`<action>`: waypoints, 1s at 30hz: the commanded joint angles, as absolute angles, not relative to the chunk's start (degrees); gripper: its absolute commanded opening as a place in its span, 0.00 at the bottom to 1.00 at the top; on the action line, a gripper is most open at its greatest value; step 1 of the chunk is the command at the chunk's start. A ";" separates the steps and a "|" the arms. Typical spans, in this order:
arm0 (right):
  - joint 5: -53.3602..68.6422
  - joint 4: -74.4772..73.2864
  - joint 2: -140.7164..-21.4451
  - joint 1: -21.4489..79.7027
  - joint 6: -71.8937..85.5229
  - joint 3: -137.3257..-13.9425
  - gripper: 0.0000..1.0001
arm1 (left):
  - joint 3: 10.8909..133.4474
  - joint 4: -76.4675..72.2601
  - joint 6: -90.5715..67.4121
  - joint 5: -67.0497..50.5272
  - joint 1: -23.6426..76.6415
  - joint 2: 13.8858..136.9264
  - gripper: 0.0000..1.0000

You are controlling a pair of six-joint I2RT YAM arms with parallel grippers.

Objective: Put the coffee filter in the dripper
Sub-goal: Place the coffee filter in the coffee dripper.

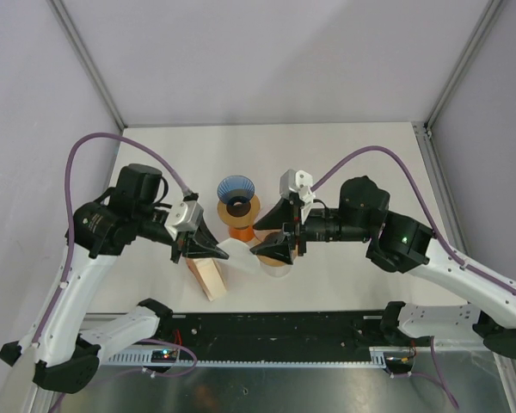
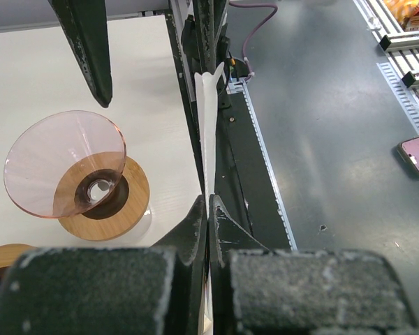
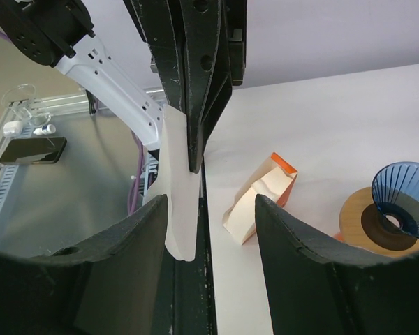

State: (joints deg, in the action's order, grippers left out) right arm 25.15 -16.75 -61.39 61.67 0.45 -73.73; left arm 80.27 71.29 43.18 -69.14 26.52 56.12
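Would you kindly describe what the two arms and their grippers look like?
The left arm and right arm have white links, black joints and a looping purple cable each. The left gripper and right gripper have black tapered fingers. A green light glows on the right arm.

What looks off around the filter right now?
Only the filter box: it lies flat, its face crumpled and dented. The filter itself hangs flat and straight, pinched in the left gripper.

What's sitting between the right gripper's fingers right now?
The filter, pinched by the left gripper, sits between the right gripper's open fingers; the right wrist view shows it.
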 commanded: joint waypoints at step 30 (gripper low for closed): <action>30.00 -11.48 -69.46 65.21 3.88 -72.88 0.06 | 85.86 71.18 46.14 -67.26 27.17 58.36 0.12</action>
